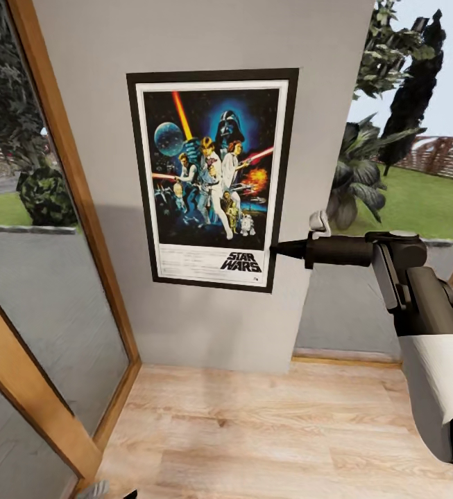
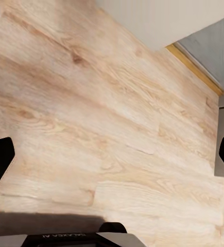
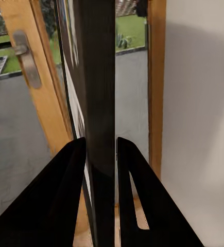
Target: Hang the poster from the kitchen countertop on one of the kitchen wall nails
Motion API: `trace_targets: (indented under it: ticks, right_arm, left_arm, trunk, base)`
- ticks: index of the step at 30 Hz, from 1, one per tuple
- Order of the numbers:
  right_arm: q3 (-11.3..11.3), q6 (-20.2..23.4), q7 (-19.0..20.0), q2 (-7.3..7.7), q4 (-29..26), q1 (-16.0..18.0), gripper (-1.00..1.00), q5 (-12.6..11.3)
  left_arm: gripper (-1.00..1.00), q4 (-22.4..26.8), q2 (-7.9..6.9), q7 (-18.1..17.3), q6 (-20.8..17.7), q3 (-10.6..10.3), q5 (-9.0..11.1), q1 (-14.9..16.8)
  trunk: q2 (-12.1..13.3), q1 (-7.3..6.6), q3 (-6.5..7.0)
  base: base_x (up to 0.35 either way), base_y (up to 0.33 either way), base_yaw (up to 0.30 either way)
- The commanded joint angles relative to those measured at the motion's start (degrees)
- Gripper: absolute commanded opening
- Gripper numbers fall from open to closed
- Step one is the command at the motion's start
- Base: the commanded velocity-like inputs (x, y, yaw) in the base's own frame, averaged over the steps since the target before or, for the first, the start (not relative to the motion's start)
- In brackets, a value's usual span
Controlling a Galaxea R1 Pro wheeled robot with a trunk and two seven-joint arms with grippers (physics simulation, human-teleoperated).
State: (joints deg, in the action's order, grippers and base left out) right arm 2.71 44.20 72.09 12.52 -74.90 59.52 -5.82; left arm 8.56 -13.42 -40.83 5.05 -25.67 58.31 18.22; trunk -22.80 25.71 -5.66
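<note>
While the poster (image 1: pixel 212 177) is held up in front of the grey wall panel (image 1: pixel 184 319) between the glass door (image 1: pixel 39 291) and the window, the right gripper (image 1: pixel 276 249) pinches its lower right frame edge, fingers closed on the thin black rim. It looks stiff, light and flat, best held by that edge. The left gripper (image 2: pixel 112 154) hangs spread wide and empty over the wood floor (image 2: pixel 91 103).

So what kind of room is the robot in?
Probably a corner inside a house, next to the garden. There's a wooden floor, a grey wall where the right gripper holds the poster, and glass doors with wooden frames showing plants outside.
</note>
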Motion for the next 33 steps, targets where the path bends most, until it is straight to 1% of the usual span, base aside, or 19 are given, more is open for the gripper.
trace_targets:
  ticks: [1, 12, 15, 33]
  right_arm:
    - [0.1, 0.5, 0.0, 0.05, 0.0, 0.1, -1.00, -0.4]
    - [0.1, 0.5, 0.0, 0.05, 0.0, 0.1, -1.00, -0.4]
    - [0.1, 0.5, 0.0, 0.05, -0.1, 0.1, -1.00, -0.5]
    - [0.0, 0.6, 0.0, 0.05, -0.1, 0.1, -1.00, -0.4]
  left_arm:
    - [1.00, 0.0, -0.02, -0.1, 0.5, -0.5, 0.2, 0.1]
    - [1.00, 0.0, -0.02, -0.1, 0.5, -0.5, 0.2, 0.1]
    - [1.00, 0.0, -0.02, 0.0, 0.5, -0.5, 0.2, 0.1]
    - [1.00, 0.0, -0.02, -0.1, 0.5, -0.5, 0.2, 0.1]
  trunk:
    - [-0.1, 0.07, -0.12]
    - [-0.1, 0.07, -0.12]
    - [-0.1, 0.07, -0.12]
    - [-0.1, 0.07, -0.12]
  base:
    - [0.334, 0.109, 0.000]
    - [0.333, 0.109, 0.000]
    - [0.224, 0.080, 0.000]
    - [0.023, 0.008, 0.000]
